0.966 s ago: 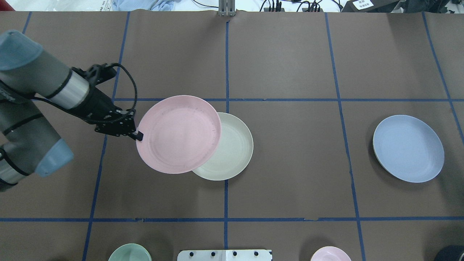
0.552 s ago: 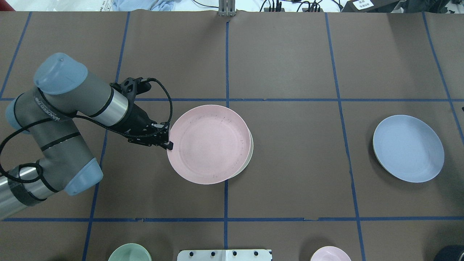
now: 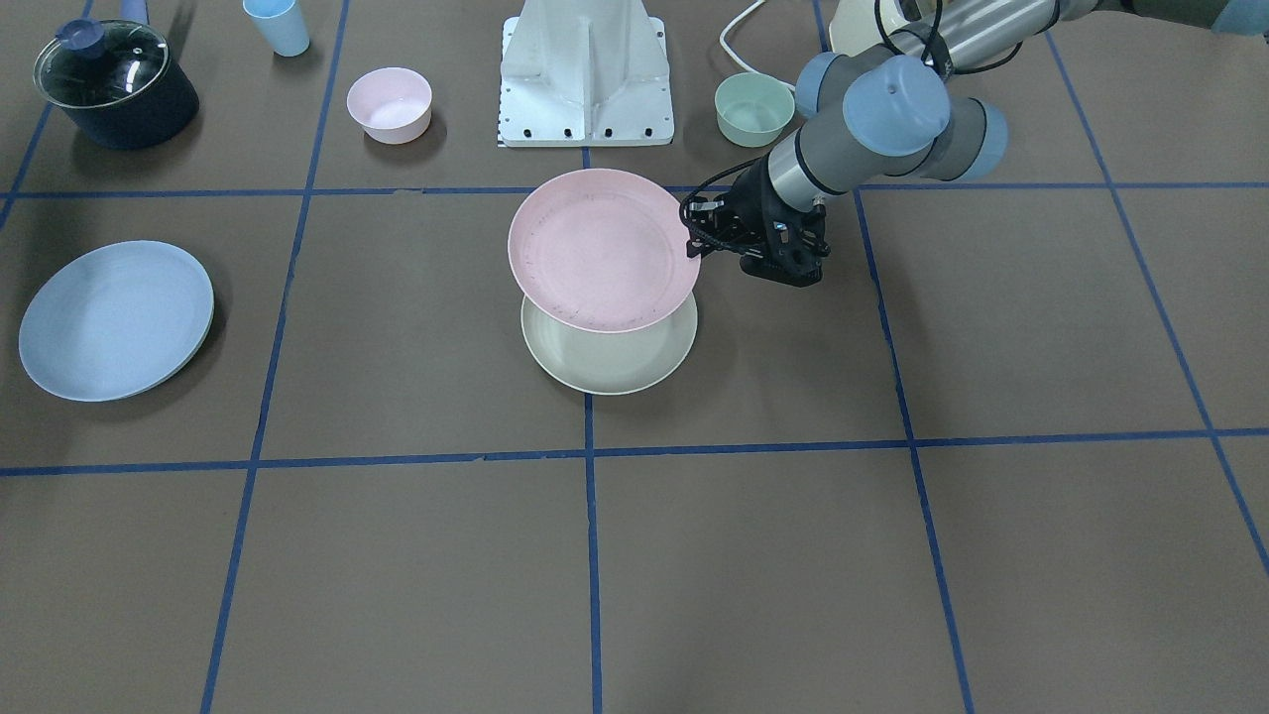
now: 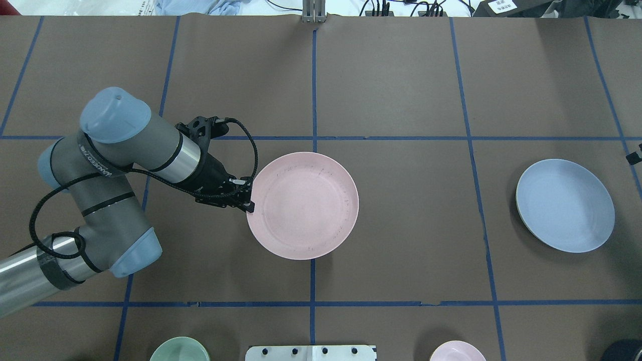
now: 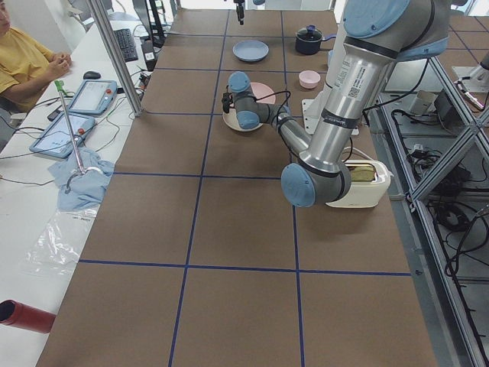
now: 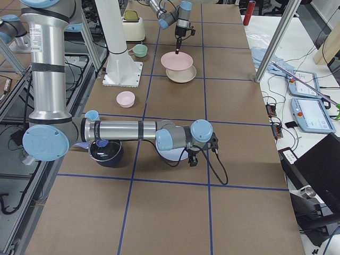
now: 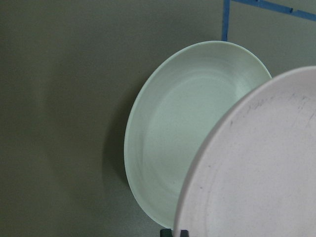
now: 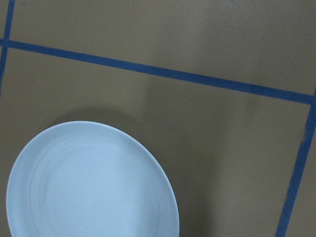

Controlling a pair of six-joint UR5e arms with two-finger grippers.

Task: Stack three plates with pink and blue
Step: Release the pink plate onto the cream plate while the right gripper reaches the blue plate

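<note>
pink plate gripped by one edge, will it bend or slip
Probably stiff: the pink plate holds flat with the left gripper pinching one rim. Likely light, since that small pinch carries it. A rim-only hold might let it tilt.

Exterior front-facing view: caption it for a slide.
Left gripper holds round pale pink plate above cream plate; light blue plate lies apart.

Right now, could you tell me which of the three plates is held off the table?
The pink plate: the left claw holds it by the rim above the cream plate, which lies flat like the blue plate.
</note>
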